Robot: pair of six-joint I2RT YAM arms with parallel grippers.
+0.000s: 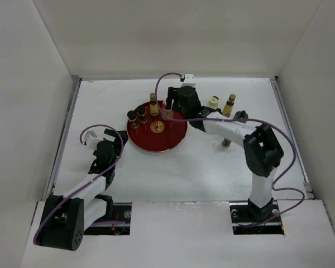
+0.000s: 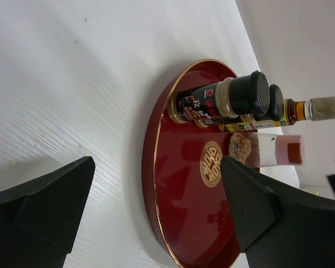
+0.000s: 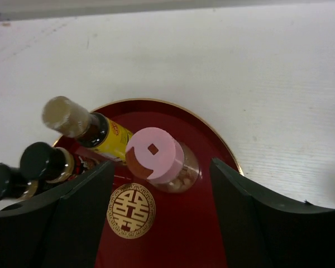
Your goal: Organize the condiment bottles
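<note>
Over the white table (image 1: 212,173), top view: we count four condiment bottles (image 1: 154,104) upright on the round red gold-rimmed tray (image 1: 163,143), three off it rightward; about half done, we judge. Left wrist: left gripper (image 2: 158,164) spread, empty, facing tray. Right wrist: right gripper (image 3: 162,163) spread around the pink-capped clear jar (image 3: 153,152), unclamped.

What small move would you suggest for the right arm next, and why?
Probably raise the right gripper straight up. Its jaws stand open with gaps either side of the pink-capped jar, which stands on the red tray, so it looks released.
</note>
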